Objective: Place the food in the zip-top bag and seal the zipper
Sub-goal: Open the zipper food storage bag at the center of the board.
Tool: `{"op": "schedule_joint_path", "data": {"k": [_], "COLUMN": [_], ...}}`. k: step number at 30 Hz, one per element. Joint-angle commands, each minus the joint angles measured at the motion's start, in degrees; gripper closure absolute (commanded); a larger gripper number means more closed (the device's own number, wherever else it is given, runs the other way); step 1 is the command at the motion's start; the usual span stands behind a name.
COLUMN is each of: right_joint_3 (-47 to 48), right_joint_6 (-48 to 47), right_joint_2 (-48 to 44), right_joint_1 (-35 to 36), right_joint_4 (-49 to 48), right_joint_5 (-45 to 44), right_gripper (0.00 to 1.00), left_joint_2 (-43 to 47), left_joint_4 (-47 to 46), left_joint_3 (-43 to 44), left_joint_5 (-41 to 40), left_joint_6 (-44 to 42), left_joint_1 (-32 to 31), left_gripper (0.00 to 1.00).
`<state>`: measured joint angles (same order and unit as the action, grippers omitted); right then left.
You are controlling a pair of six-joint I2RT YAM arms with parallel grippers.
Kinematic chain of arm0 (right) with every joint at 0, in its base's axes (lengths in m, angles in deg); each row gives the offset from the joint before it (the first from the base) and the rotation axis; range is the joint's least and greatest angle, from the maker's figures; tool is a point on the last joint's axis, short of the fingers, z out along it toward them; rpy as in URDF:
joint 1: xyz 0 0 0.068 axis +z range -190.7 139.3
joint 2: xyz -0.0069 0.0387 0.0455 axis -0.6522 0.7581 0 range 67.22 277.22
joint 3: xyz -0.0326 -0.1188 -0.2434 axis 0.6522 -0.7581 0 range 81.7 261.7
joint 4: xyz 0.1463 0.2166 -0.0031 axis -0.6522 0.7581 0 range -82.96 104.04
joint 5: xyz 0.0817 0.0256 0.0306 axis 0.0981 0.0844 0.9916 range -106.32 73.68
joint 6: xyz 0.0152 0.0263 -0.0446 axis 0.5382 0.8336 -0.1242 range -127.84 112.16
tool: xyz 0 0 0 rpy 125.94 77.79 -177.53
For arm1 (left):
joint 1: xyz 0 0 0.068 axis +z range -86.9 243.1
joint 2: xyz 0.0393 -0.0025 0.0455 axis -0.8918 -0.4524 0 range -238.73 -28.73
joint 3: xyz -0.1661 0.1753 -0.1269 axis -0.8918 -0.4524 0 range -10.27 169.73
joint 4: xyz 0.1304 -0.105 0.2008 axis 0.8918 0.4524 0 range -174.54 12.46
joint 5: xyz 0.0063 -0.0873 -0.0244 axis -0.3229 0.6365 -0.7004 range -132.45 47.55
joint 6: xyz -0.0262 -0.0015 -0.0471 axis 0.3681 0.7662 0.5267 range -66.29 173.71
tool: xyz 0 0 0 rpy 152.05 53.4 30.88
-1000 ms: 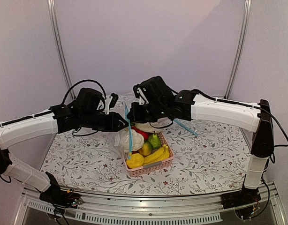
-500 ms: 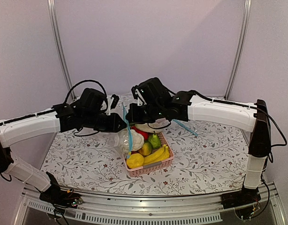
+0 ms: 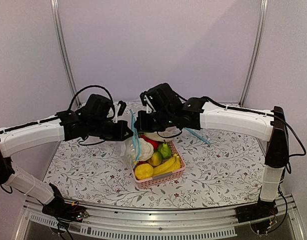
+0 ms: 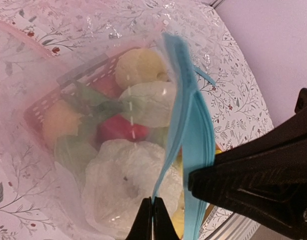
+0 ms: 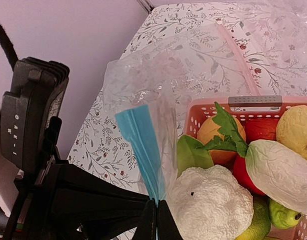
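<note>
White-shelled left arm (image 3: 28, 137) and right arm (image 3: 238, 120) — black joints (image 3: 276, 145), looping black cables (image 3: 92, 86)

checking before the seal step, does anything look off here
The zip-top bag hangs crumpled in the air, jaws of both arms pinching its zipper, while the food seems to still lie in the pink basket.

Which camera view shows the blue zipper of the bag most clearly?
Left wrist view: the zipper runs close and long, both strips visible. Right wrist shows a shorter stretch; the top view only a thin blue line.
</note>
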<state>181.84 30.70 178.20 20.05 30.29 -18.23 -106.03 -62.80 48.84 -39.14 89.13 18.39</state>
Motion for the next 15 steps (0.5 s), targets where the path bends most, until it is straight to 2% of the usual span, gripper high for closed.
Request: {"op": "schedule_joint_path", "data": {"k": [1,6,15], "right_joint_3": [1.0,1.0,1.6], "right_joint_6": [0.4,1.7,3.4], "right_joint_2": [1.3,1.8,3.9], "right_joint_1": [0.5,0.3,-0.2], "right_joint_4": [2.7,3.8,3.5], "right_joint_5": [-3.8,-5.7,-3.7], "right_gripper": [1.0,1.0,1.0], "left_joint_2": [2.5,5.9,8.3], "left_joint_4": [2.6,6.5,9.8], "left_joint_3": [0.3,0.6,0.6], "left_joint_5": [-0.7,-1.2,5.2], "left_joint_6": [-1.5,-3.4,-6.1], "left_joint_1": [1.3,3.4,8.3], "left_gripper": [1.0,1.0,1.0]}}
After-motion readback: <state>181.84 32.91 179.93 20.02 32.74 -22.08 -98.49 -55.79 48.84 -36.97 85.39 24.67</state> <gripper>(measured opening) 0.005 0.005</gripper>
